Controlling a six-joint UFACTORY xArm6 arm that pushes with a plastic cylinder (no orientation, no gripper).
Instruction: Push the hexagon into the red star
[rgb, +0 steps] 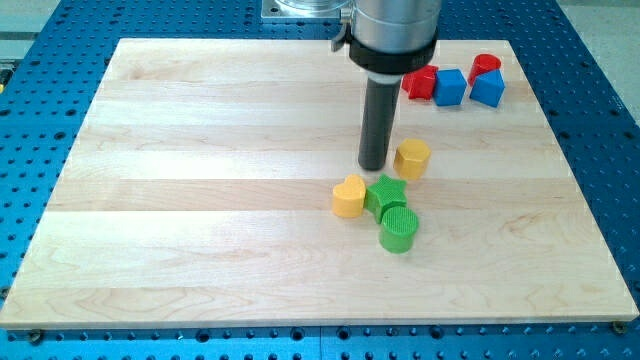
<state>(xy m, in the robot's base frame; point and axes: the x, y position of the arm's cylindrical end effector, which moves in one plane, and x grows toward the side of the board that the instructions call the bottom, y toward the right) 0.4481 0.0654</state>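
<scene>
Wooden board (200, 200); red star (420, 82) partly behind rod (377, 120).

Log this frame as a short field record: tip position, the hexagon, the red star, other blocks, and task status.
tip: my tip rests on the board, just off the yellow hexagon's left side
target block: yellow hexagon, near board centre
goal block: red star, at the view's top right, partly behind the arm
near goal: blue cube, red block, blue block
centre cluster: yellow heart, green star, green cylinder, touching
status: hexagon apart from the red star
</scene>
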